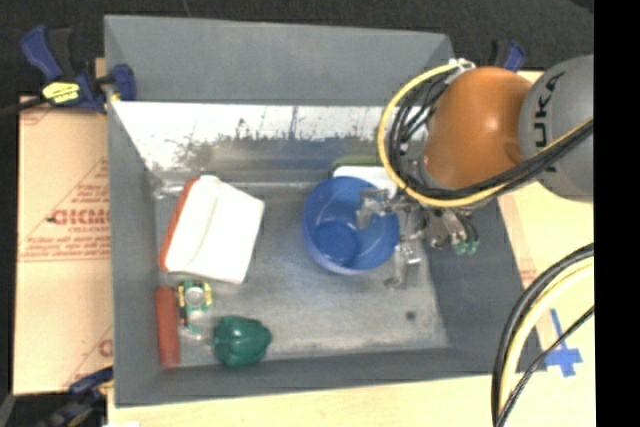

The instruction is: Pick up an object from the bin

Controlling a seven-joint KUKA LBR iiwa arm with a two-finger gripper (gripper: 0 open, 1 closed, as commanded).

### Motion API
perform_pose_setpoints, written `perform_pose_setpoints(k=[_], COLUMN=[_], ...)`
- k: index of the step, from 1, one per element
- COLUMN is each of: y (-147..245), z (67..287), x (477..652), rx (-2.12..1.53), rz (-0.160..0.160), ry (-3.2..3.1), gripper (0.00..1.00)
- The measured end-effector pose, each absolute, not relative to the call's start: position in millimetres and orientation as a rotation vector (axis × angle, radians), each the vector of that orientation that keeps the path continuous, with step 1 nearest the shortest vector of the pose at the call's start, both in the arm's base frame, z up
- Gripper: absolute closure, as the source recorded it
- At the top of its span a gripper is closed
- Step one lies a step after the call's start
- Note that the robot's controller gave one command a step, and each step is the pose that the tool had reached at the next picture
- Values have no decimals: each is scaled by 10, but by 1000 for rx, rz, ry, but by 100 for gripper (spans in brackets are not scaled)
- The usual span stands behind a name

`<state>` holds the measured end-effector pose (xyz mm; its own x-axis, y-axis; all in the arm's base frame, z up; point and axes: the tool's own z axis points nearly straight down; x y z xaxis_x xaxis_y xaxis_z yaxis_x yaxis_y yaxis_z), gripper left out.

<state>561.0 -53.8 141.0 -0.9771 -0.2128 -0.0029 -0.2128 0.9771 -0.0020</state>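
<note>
Nearest the front wall of the bin [330,320], we note a dark green, pepper-shaped object [240,340] in the left corner. Just beside it lie a small clear item with yellow-green markings [193,303] and an orange-red stick [167,325] against the left wall. Further in, a white box with an orange side [212,229] rests tilted on the left half of the floor.

At mid-depth on the right sits a blue bowl [345,225], upright, with its opening facing up. The hand [393,238] is low at the bowl's right rim, under the orange wrist cover [478,130]. We cannot tell whether the hand is released or clenched, nor whether it touches the rim. Behind the bowl, a pale white-and-green item [358,175] lies against the far wall.

We judge the step in hand to be the approach and placement at the bowl, with nothing lifted yet. The next move calls for:
1. A firm closure across the thin rim wall.
2. A straight vertical lift, clear of the right wall.
</note>
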Motion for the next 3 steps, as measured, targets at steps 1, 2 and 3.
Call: perform_pose_setpoints(k=[1,2,3], y=[-672,-699,-599], z=[1049,715,758], x=[5698,5757,5814], rx=[-639,-488,-1054], rz=[-2,-3,-7], ry=[3077,3098,2946], gripper=[0,0,100])
